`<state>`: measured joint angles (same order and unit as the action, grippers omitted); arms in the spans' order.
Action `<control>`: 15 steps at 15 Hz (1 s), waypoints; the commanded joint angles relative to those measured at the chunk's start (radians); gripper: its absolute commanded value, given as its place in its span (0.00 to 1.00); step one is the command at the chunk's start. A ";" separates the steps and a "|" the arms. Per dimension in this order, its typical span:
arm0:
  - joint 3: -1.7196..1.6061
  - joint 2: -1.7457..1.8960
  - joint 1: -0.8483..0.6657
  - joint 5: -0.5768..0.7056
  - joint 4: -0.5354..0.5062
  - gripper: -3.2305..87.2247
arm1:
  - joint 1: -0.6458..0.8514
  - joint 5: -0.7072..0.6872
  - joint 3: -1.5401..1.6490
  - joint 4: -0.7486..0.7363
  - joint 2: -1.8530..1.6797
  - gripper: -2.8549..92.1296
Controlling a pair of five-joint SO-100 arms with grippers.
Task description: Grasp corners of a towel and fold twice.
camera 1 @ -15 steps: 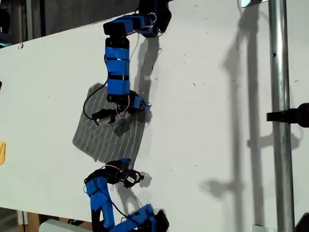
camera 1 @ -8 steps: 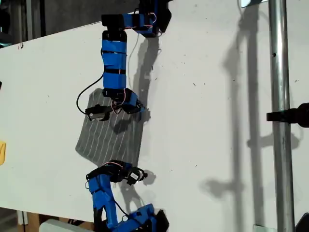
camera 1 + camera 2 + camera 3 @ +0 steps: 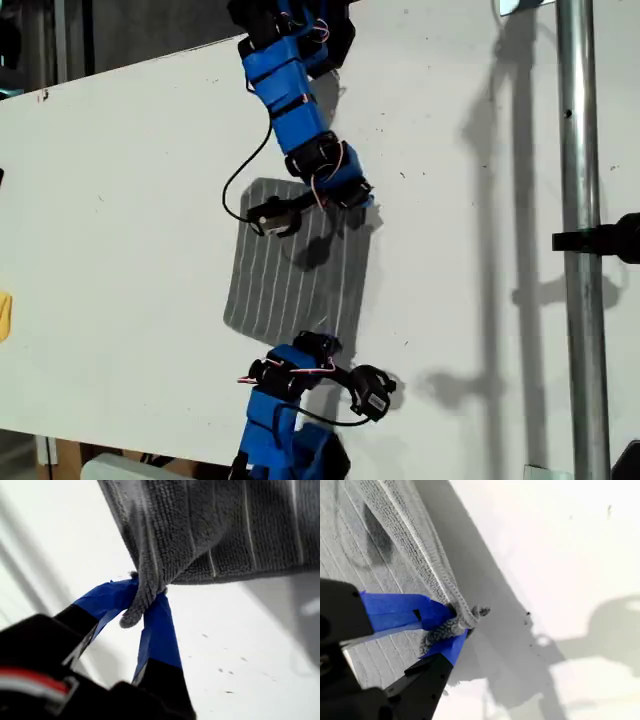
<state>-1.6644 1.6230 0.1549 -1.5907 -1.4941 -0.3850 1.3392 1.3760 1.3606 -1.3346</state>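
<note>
**Both corners pinched, fold not laid yet**

The towel (image 3: 290, 275) lies on the white desk (image 3: 120, 180), a bit left of centre in the exterior view, between the two blue arms. Most of it is flat with the stripes showing. I can't tell whether it is one layer or already doubled.

One corner (image 3: 131, 617) is clamped in my first gripper (image 3: 145, 602). The blue-taped fingers (image 3: 157, 635) are closed narrow on the tip, and the cloth is lifted off the desk there.

A second corner (image 3: 477, 612) is pinched in my second gripper (image 3: 452, 625). Its fingers (image 3: 395, 610) are also tight on the cloth, with the hem running away from them.

In the exterior view an arm sits at the far right corner of the towel and another at its near right corner. The wrist views don't settle which is which.

Judgement: the grasp step looks done. The held edge has yet to be carried across to the opposite edge and let go. At least that fold is left, and likely a second one after a regrasp.
</note>
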 commanded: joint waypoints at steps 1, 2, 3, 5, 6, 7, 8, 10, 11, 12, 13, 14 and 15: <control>-0.006 0.089 0.017 -0.028 -0.018 0.00 | 0.021 0.037 -0.071 0.117 -0.040 0.03; -0.043 0.114 -0.051 0.023 -0.012 0.00 | 0.094 0.025 0.038 0.107 -0.115 0.03; -0.064 0.124 -0.149 0.118 -0.009 0.00 | 0.189 -0.008 0.141 0.112 -0.184 0.03; -0.038 0.107 -0.403 0.364 0.023 0.00 | 0.439 -0.179 0.267 0.104 -0.296 0.03; -0.011 0.069 -0.537 0.499 0.060 0.00 | 0.568 -0.287 0.276 0.109 -0.322 0.03; 0.074 -0.017 -0.658 0.598 0.048 0.00 | 0.698 -0.393 0.281 0.100 -0.337 0.03; 0.193 -0.115 -0.761 0.683 0.028 0.00 | 0.821 -0.500 0.267 0.078 -0.342 0.03; 0.505 -0.262 -0.871 0.784 -0.086 0.00 | 0.962 -0.627 0.163 0.115 -0.379 0.03; 0.572 -0.262 -0.879 0.815 -0.123 0.00 | 0.956 -0.637 0.126 0.143 -0.408 0.03; 0.535 -0.230 -0.865 0.808 -0.123 0.00 | 0.913 -0.612 0.152 0.143 -0.420 0.03; 0.457 -0.210 -0.848 0.788 -0.104 0.00 | 0.856 -0.560 0.224 0.118 -0.422 0.03; 0.365 -0.198 -0.828 0.769 -0.060 0.00 | 0.793 -0.505 0.305 0.066 -0.420 0.03; 0.276 -0.193 -0.813 0.753 0.000 0.00 | 0.741 -0.448 0.371 0.011 -0.399 0.03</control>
<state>-1.3100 1.3729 -0.6750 -0.8207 -1.5386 0.4080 0.8268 1.6920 1.4220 -1.6981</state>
